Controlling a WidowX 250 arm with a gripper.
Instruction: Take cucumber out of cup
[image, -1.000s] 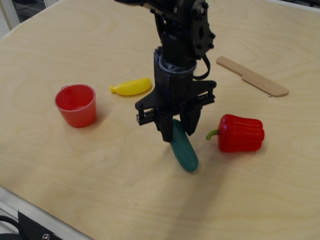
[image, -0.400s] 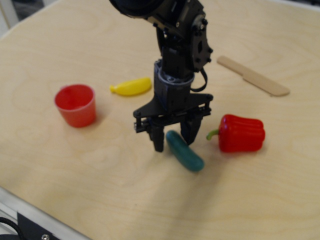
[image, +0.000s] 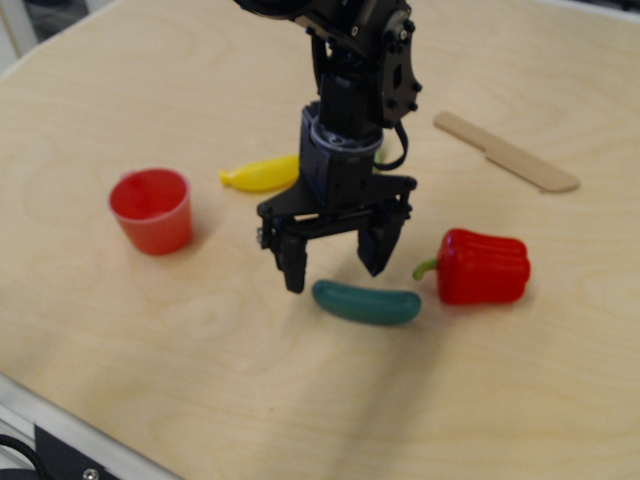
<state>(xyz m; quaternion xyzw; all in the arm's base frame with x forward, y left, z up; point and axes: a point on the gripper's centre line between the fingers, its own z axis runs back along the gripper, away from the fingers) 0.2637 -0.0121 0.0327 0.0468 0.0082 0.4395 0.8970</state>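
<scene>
The dark teal-green cucumber lies flat on the wooden table, left of the red bell pepper. The red cup stands upright and empty at the left, well apart from the cucumber. My gripper hangs just above the cucumber with its two black fingers spread wide open and holding nothing. The cucumber rests below and slightly right of the gap between the fingers.
A red bell pepper lies right of the cucumber. A yellow banana lies behind the gripper, partly hidden by the arm. A wooden knife lies at the back right. The table's front edge runs across the lower left.
The gripper has opened and let go of the cucumber, which dropped from a tilted hold to lie flat on the table. The gripper has risen slightly.
</scene>
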